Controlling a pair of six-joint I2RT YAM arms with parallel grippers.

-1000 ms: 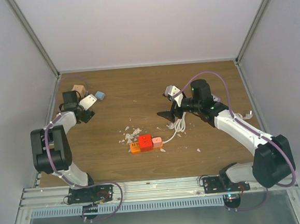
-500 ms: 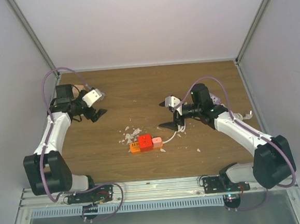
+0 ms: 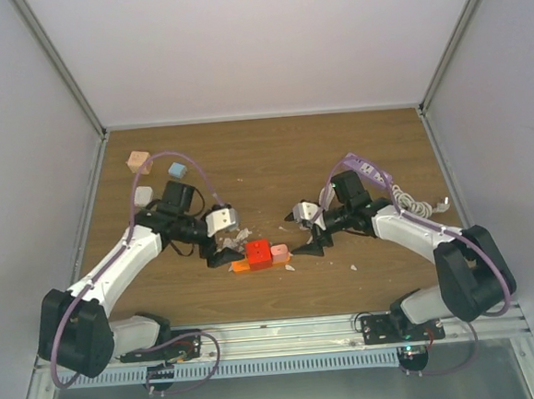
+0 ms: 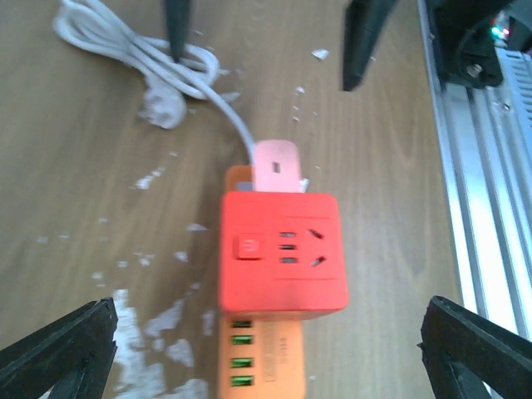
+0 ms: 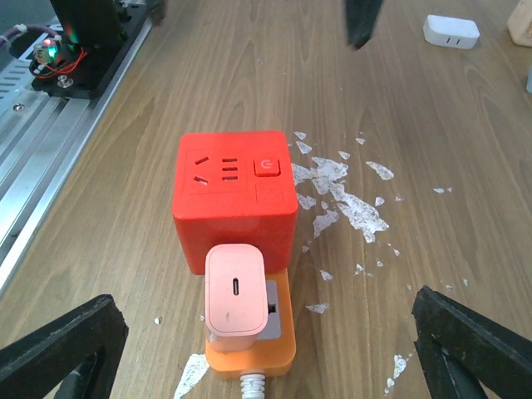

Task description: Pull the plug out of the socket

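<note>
Between the two pairs of fingers, the socket (image 3: 242,264) lies flat on the wooden table (image 3: 263,153). It carries a red block (image 5: 233,195), and a pink charger (image 5: 237,299) is plugged in at the end nearer the right gripper (image 5: 266,303). That gripper's fingers gape wide and touch nothing. The left gripper (image 4: 268,312) is spread just as wide, facing the socket's orange end. The plug (image 3: 143,195) lies close to the socket, with the white cord just past the pink charger. White flakes (image 5: 341,195) litter the wood beside the red block.
</note>
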